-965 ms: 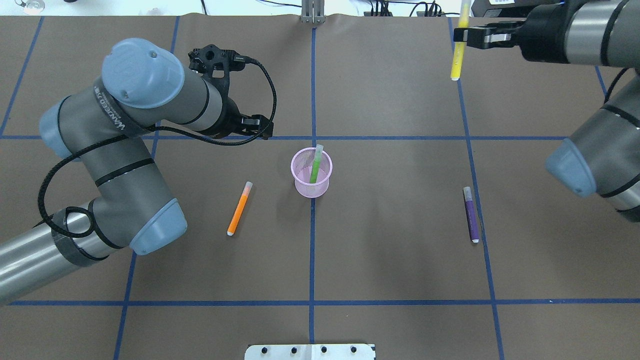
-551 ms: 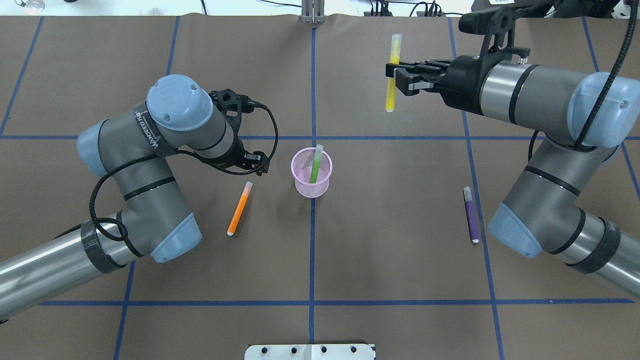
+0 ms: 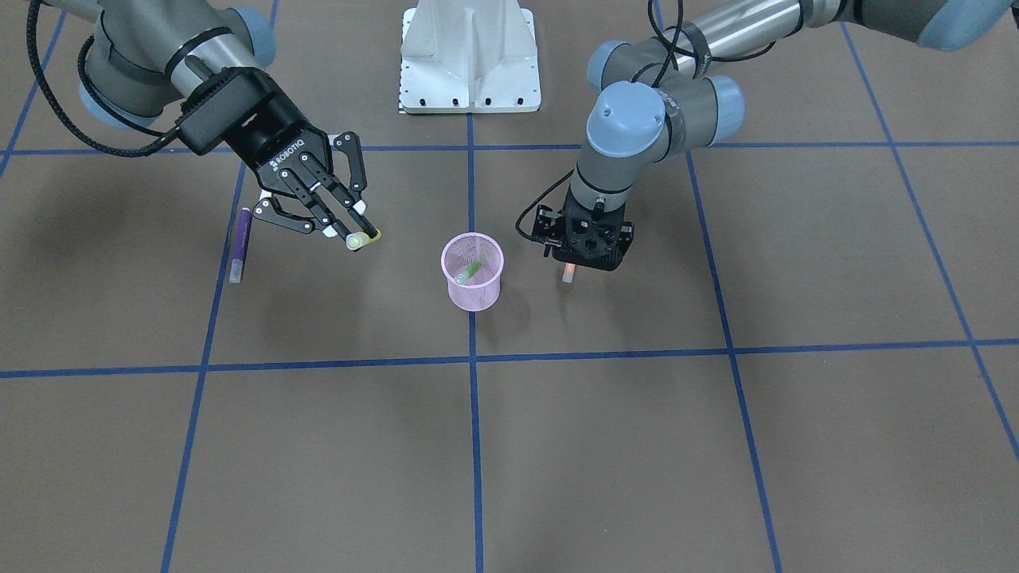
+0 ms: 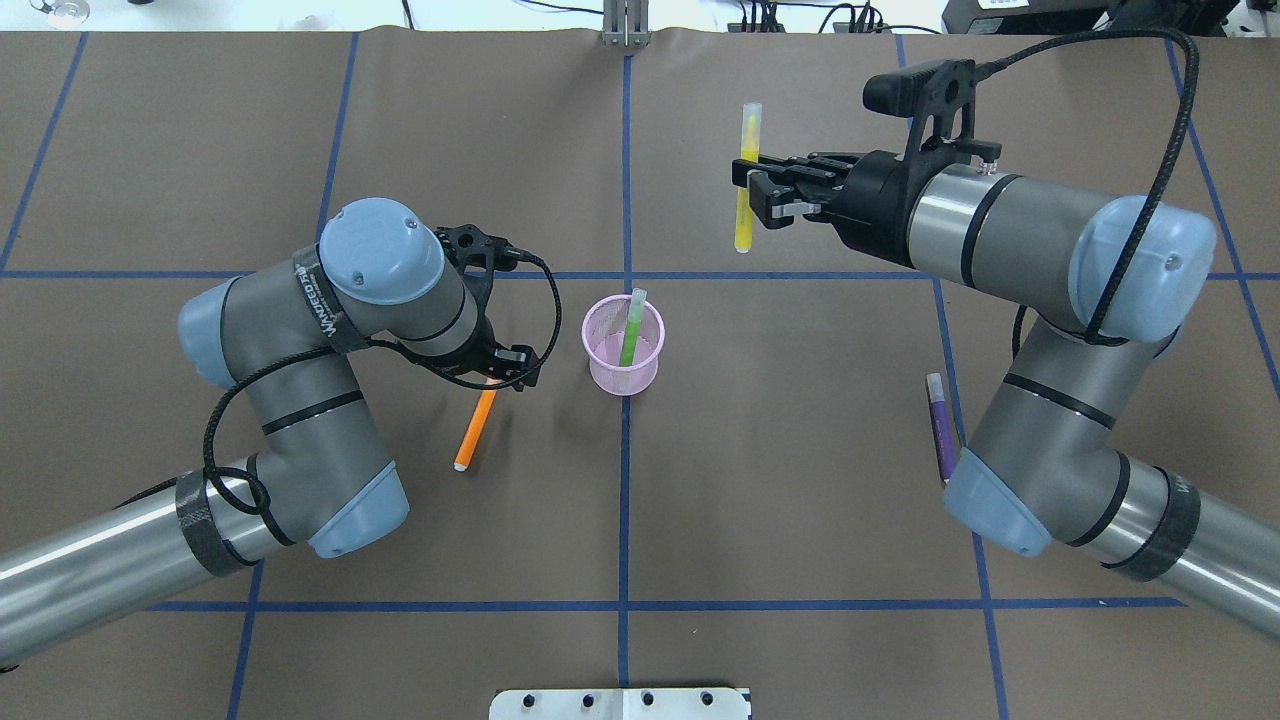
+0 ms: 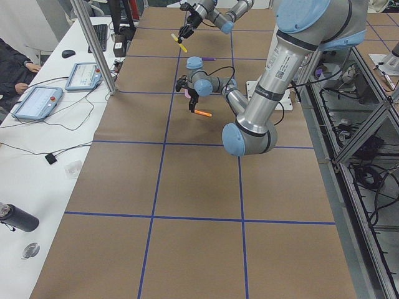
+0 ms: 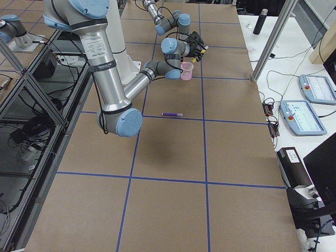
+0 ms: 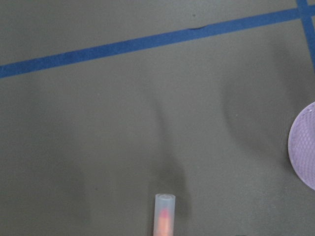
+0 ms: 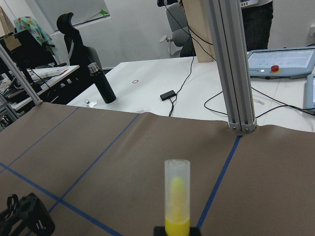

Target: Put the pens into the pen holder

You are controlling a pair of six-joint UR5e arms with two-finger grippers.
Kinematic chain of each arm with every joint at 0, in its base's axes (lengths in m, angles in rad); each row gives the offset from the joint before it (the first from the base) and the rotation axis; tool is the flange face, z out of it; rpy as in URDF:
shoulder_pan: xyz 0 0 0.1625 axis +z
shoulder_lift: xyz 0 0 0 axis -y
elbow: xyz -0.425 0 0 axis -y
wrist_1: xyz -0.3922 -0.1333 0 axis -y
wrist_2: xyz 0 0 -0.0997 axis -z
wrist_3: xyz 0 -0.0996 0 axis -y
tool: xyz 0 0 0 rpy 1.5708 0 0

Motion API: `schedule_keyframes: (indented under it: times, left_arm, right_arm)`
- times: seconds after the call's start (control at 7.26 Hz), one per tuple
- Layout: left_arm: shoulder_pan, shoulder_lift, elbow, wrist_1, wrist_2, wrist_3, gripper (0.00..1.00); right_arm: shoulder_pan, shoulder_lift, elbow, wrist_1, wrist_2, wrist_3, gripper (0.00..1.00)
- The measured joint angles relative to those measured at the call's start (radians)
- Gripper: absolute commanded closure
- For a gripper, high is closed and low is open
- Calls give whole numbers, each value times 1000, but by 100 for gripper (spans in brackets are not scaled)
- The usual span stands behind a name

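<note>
Jaws of right gripper (image 4: 750, 186): clenched across yellow pen (image 4: 742, 228), held aloft; cup (image 4: 592, 350), green pen (image 4: 630, 338) inside, stands nearer the robot, leftward. Jaws of left gripper (image 4: 503, 376): wide open, empty; orange pen (image 4: 470, 440) lies beneath, cap end under them, cup just rightward. Purple pen (image 4: 940, 425) lies well right of both.
</note>
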Motion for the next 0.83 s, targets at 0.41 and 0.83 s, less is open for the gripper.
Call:
schedule_keyframes:
  times: [0.41, 0.83]
  left_arm:
    - [4, 7, 7, -1, 0, 13, 28]
    - [11, 6, 20, -1, 1, 13, 34]
  right_arm:
    - [-11, 7, -3, -2, -7, 0, 100]
    - [-43, 10, -8, -3, -46, -2, 100]
